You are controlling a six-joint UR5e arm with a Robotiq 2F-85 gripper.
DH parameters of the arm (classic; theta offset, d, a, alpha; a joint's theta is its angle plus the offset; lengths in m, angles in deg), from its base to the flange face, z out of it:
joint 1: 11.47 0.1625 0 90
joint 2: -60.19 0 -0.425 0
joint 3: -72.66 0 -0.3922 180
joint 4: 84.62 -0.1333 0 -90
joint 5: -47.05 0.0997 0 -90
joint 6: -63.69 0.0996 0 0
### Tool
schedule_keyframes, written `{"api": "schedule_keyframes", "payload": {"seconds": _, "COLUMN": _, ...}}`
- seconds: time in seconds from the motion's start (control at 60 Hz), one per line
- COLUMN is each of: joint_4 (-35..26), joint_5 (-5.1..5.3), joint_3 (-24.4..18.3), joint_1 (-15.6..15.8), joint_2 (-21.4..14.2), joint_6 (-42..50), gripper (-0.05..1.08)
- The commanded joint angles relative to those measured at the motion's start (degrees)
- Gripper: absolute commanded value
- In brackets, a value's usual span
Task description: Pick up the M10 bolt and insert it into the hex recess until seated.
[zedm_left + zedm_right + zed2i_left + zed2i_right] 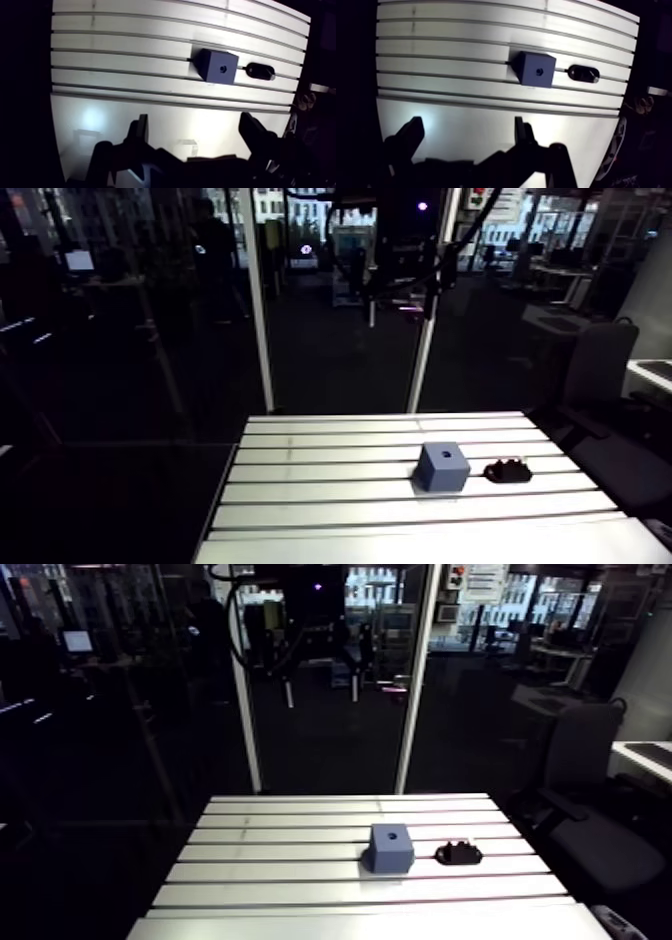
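Hovering with pincer (195, 120) spread, empty; bolt (260, 71) is lying untouched at the block's (217, 66) 3 o'clock, so grabbing and inserting are waiting.

I see the table (300, 488) from afar in arm view; wrist view looks down from high; both catch the block (216, 66).

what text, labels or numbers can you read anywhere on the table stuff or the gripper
None can be read in either view.
blue block: no label, only a dark hole in one face.
black oval piece beside the block: too small and dark to show any marking.
slotted aluminium table: no lettering.
gripper: in shadow, no brand or number visible.
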Motion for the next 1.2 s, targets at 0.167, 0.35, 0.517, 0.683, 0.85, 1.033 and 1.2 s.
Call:
{"api": "schedule_keyframes", "payload": {"seconds": 0.167, "joint_4": 9.12, "joint_5": -0.70, "joint_3": 4.49, "joint_1": -6.69, "joint_2": 0.00, "joint_6": -10.71, "gripper": 0.01}}
{"api": "schedule_keyframes", "payload": {"seconds": 0.35, "joint_4": 13.90, "joint_5": -0.35, "joint_3": 8.02, "joint_1": -11.48, "joint_2": -0.09, "joint_6": -16.66, "gripper": 0.01}}
{"api": "schedule_keyframes", "payload": {"seconds": 0.517, "joint_4": 16.76, "joint_5": -0.26, "joint_3": 9.30, "joint_1": -13.14, "joint_2": 0.32, "joint_6": -18.89, "gripper": 0.01}}
{"api": "schedule_keyframes", "payload": {"seconds": 0.683, "joint_4": 18.45, "joint_5": -0.08, "joint_3": 9.58, "joint_1": -15.48, "joint_2": 2.40, "joint_6": -20.31, "gripper": 0.01}}
{"api": "schedule_keyframes", "payload": {"seconds": 0.85, "joint_4": 20.74, "joint_5": -0.01, "joint_3": 9.75, "joint_1": -16.17, "joint_2": 3.73, "joint_6": -21.63, "gripper": 0.01}}
{"api": "schedule_keyframes", "payload": {"seconds": 1.033, "joint_4": 21.70, "joint_5": 0.58, "joint_3": 10.00, "joint_1": -17.88, "joint_2": 4.80, "joint_6": -22.54, "gripper": 0.01}}
{"api": "schedule_keyframes", "payload": {"seconds": 1.2, "joint_4": 23.82, "joint_5": 1.31, "joint_3": 10.43, "joint_1": -20.08, "joint_2": 5.26, "joint_6": -22.64, "gripper": 0.01}}
